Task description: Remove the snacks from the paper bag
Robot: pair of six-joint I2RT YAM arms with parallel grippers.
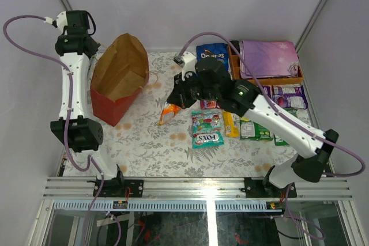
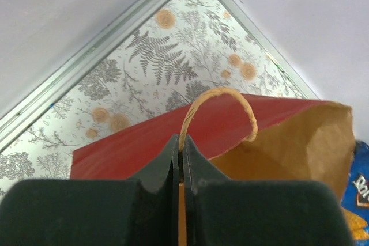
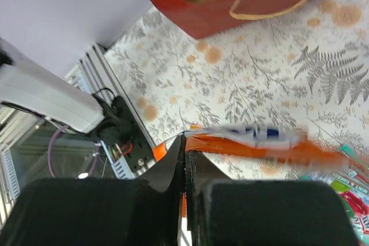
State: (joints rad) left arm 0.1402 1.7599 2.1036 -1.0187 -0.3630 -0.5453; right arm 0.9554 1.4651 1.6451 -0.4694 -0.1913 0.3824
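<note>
The red paper bag [image 1: 118, 76] stands open at the left, its brown inside showing. My left gripper [image 2: 183, 145] is shut on the bag's tan loop handle [image 2: 222, 99] at its rim. My right gripper [image 3: 185, 142] is shut on an orange and white snack packet [image 3: 259, 142], held over the table middle; it also shows in the top view [image 1: 168, 112]. A Fox's pack [image 1: 207, 129], a yellow pack [image 1: 232, 124], green packs [image 1: 255, 129] and purple packs [image 1: 288, 96] lie at the right. The blue Doritos bag [image 1: 212, 55] lies at the back.
An orange wooden tray [image 1: 233, 61] with a folded purple star-print cloth [image 1: 268, 57] stands at the back right. The table has a fern-print cover [image 1: 150, 148]. A metal rail [image 1: 196, 187] runs along the near edge.
</note>
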